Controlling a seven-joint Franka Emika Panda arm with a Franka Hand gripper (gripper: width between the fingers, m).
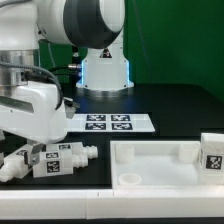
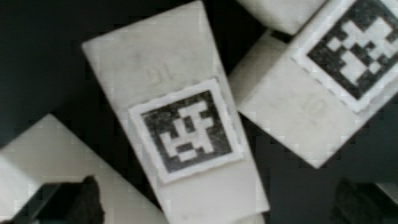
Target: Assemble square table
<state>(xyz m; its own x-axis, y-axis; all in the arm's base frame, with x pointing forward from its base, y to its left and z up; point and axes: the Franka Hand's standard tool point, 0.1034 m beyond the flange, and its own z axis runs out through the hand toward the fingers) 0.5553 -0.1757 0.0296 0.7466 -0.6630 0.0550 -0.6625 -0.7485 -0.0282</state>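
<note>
While the white robot arm point(image 1: 40, 100) bends low at about 9 o'clock in the exterior view, its end effector point(image 1: 22, 148) hangs just above a cluster of short chunky white plastic legs point(image 1: 55, 160) lying on their sides on the black table point(image 1: 170, 105) at roughly 8 o'clock. The end effector is released, though the arm masks its tips in that view. The wrist view shows both dark fingers point(image 2: 68, 198) clearly, beside a tagged leg point(image 2: 178, 130) lying close under the camera, with a second tagged leg point(image 2: 338, 65) just beside it. The white plastic square slab with a raised rim point(image 1: 165, 152) lies flat at 5 o'clock, a round corner hole point(image 1: 130, 180) showing in it. Another white leg point(image 1: 212, 152) sits alone between 3 and 4 o'clock, near the slab's edge — its black-and-white tag faces the camera. The thin flat white marker board point(image 1: 110, 122) lies at the centre, in front of the arm's base point(image 1: 103, 70).
</note>
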